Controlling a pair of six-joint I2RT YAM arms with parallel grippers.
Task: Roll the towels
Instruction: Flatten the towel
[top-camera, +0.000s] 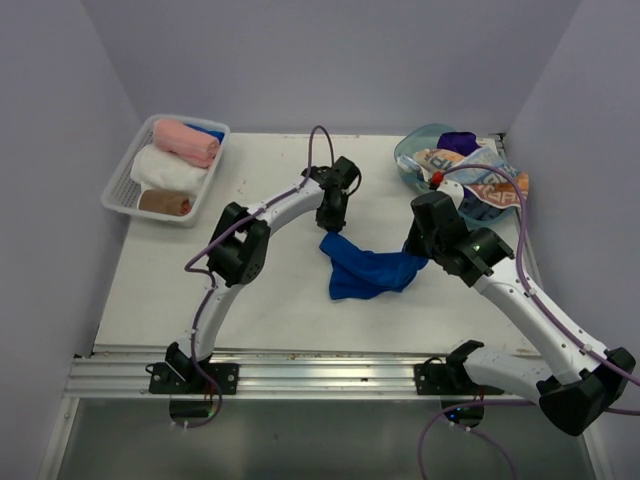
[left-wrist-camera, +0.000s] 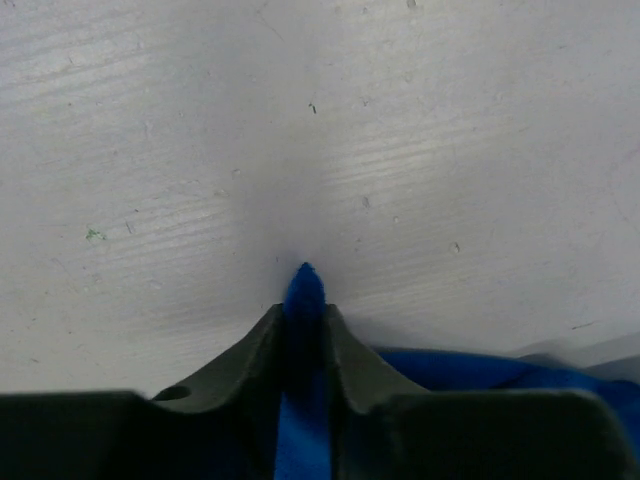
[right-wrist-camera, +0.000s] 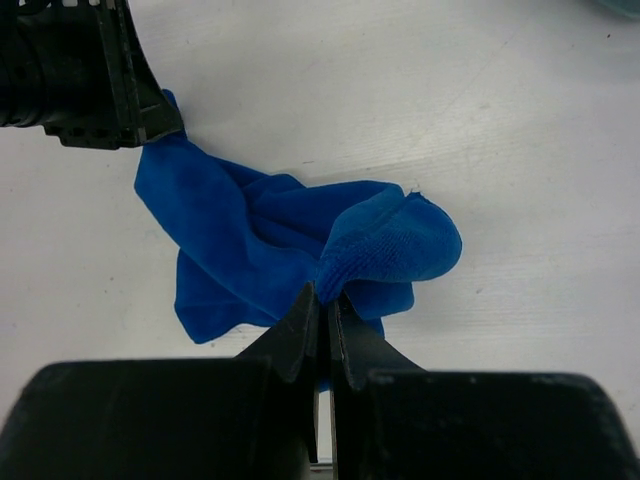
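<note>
We have the royal blue towel (top-camera: 365, 268) lying crumpled on the white table (top-camera: 270, 290), near the middle and between our two arms. Our left gripper (left-wrist-camera: 304, 305) is pinched on the towel's far left corner, with a small tip of blue poking out past the fingertips. Our right gripper (right-wrist-camera: 322, 300) is clamped on a bunched fold at the towel's right side, fingers pressed together on the cloth.

We judge that the towel needs spreading flat before any rolling, and that is where things could go wrong. The left bite looks thin, so the corner may slip out once we pull apart. The right seems to hold a doubled fold, not a true corner, so tension could leave the cloth twisted and the roll lopsided. Our right wrist also sits near the teal tub (top-camera: 410, 160), where a printed towel (top-camera: 490, 185) drapes over the rim; a wide swing could snag it.
</note>
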